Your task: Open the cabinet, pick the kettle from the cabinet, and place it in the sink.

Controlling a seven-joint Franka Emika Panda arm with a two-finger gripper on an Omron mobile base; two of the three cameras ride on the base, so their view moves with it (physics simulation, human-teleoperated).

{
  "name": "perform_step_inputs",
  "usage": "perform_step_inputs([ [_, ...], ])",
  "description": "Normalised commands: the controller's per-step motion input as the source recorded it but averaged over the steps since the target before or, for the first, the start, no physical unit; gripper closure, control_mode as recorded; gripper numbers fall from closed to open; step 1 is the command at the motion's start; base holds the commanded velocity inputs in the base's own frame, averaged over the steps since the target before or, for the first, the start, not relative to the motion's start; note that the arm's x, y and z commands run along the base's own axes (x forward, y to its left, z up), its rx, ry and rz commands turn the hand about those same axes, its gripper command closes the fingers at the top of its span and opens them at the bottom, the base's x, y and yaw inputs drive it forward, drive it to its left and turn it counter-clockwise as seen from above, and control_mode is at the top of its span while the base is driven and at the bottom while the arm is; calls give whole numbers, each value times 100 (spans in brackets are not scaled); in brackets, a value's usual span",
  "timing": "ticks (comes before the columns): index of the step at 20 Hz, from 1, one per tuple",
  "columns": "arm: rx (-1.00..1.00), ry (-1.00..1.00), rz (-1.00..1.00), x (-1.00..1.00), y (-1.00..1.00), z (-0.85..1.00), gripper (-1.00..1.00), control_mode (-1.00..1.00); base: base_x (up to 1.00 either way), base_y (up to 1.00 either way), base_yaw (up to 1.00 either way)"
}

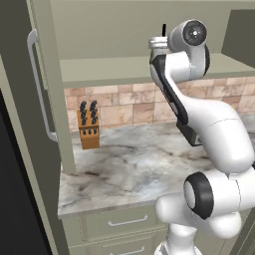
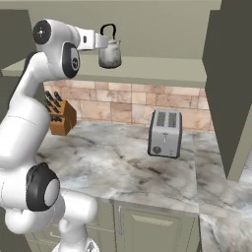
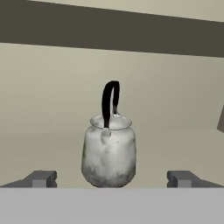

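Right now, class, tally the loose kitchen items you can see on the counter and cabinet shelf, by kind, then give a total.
Kettle: 1, on the cabinet shelf
Toaster: 1, on the counter
Knife block: 1, on the counter
Total: 3

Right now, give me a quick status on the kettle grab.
Hand open, level with kettle, fingers either side, not gripping. Kettle upright on open cabinet shelf. Nothing between hand and kettle.
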Motion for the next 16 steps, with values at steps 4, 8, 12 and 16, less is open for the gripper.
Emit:
perform_step_inputs([
  [4, 0, 0, -3, 28, 0, 0, -100, -100, 0, 0, 0],
  [8, 0, 0, 0, 27, 0, 1, -100, -100, 0, 0, 0],
  [12, 0, 0, 0, 27, 0, 0, -100, -100, 0, 0, 0],
  [16, 0, 0, 0, 27, 0, -3, -100, -100, 0, 0, 0],
])
